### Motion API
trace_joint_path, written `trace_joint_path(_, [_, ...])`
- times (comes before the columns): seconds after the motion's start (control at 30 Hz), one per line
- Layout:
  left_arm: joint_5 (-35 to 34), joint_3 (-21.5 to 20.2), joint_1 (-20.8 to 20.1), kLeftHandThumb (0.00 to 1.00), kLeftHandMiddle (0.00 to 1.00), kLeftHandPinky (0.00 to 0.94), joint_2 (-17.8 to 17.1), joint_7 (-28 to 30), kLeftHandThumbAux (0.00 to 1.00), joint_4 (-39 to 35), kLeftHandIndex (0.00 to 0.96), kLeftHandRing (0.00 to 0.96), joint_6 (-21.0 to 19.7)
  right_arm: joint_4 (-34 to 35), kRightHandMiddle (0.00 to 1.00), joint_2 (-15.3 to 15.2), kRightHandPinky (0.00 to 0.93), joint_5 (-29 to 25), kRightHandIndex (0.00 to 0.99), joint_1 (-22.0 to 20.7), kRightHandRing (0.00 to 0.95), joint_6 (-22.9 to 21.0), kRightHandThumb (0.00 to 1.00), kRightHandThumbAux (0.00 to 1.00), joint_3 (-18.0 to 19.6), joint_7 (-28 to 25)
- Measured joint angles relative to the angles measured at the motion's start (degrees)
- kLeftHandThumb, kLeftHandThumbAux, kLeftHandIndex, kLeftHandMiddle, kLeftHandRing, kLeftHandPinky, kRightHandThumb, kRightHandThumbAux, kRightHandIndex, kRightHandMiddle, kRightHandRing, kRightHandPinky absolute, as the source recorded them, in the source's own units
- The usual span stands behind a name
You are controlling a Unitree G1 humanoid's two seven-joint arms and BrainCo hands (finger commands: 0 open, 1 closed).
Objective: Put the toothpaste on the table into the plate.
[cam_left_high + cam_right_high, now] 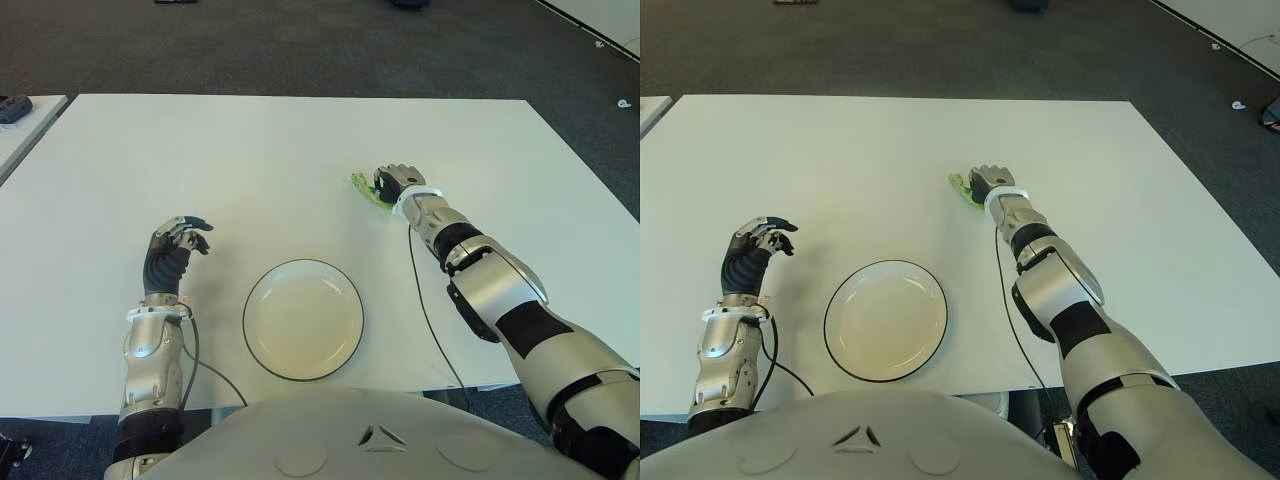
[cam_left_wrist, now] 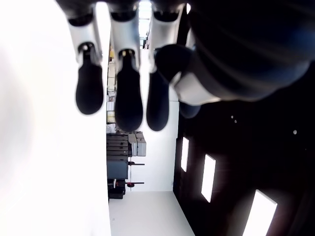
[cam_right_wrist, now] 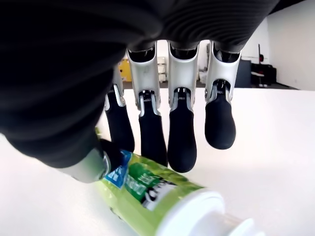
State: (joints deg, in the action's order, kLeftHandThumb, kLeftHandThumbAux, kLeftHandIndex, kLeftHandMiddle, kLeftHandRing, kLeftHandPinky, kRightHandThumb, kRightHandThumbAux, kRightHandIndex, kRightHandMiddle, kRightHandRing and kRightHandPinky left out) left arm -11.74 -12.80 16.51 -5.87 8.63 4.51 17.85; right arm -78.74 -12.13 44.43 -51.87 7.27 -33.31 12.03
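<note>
A green toothpaste tube [image 1: 362,186] lies on the white table [image 1: 250,150], beyond the plate and to its right. My right hand [image 1: 390,183] is over the tube's right end, fingers pointing down. In the right wrist view the tube [image 3: 152,189] lies between the thumb on one side and the nearly straight fingers [image 3: 181,142] on the other, with its white cap towards the camera; the fingers are not curled round it. The white plate [image 1: 303,318] with a dark rim sits near the table's front edge. My left hand [image 1: 180,236] shows to the left of the plate, fingers relaxed and holding nothing.
A cable [image 1: 425,300] runs from my right forearm across the table to the front edge. A second table's corner [image 1: 25,110] with a dark object shows at the far left. Dark carpet surrounds the table.
</note>
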Motion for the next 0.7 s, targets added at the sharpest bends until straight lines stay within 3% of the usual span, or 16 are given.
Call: trace_joint_path(0.7, [-0.03,0.00,-0.09,0.839,0.479,0.621,0.00,0.00,0.673,0.01,0.441,0.639,-0.09,0.26,0.768,-0.08,0.782,0.31,0.435,-0.09,0.764,0.81,0.702,0.723,-0.24,-0.38])
